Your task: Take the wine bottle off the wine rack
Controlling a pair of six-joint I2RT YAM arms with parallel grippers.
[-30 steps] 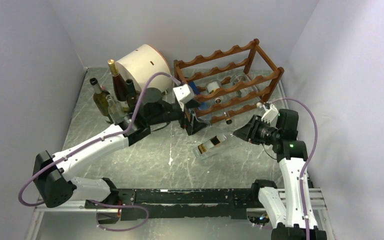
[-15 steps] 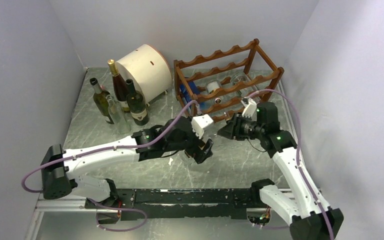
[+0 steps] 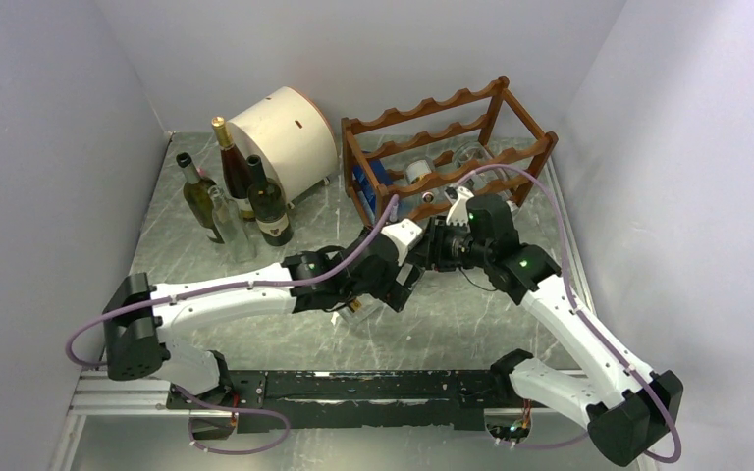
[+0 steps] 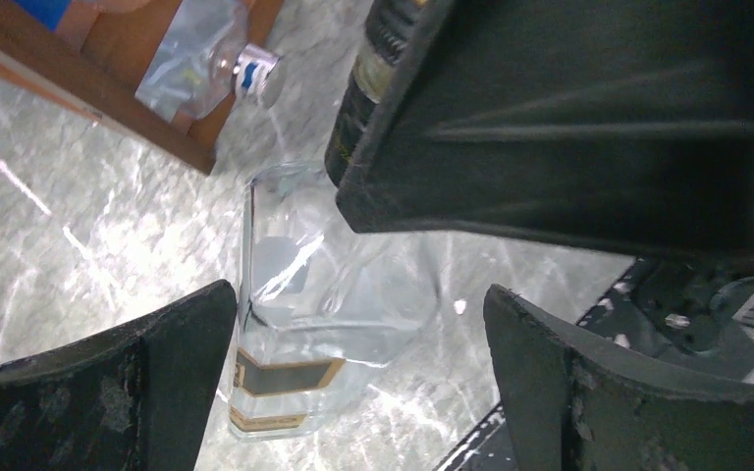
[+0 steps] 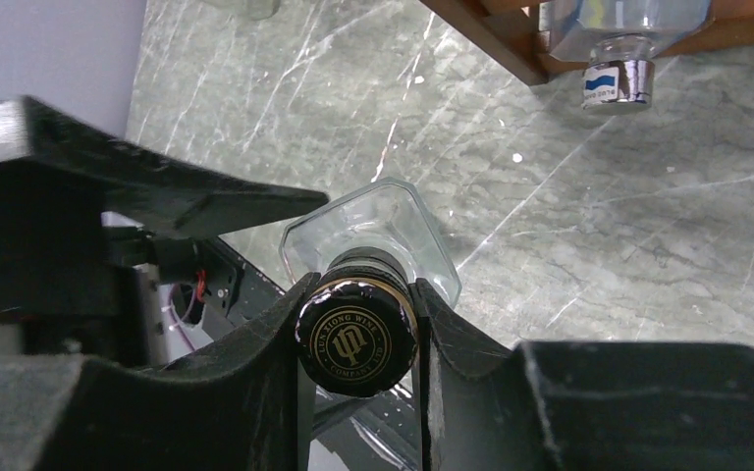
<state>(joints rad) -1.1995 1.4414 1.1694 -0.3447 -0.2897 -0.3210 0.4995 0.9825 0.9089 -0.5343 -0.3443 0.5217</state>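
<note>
The wine bottle is clear and square-sided, with a black-and-gold label low on it and a black cap. It is off the wine rack and tilted over the marble floor in front of it. My right gripper is shut on the capped neck. My left gripper is open, one finger on each side of the bottle's lower body without squeezing it. In the top view the two grippers meet mid-table, the left gripper just below the right gripper.
Other bottles lie in the reddish-brown rack, one with a silver-blue cap poking out at its front. A cream drum and several standing bottles fill the back left. Walls close in on three sides.
My right gripper has carried the bottle's neck left and towards the rack, keeping it at about the same height. My left arm moved down to the bottle and now straddles its body.
</note>
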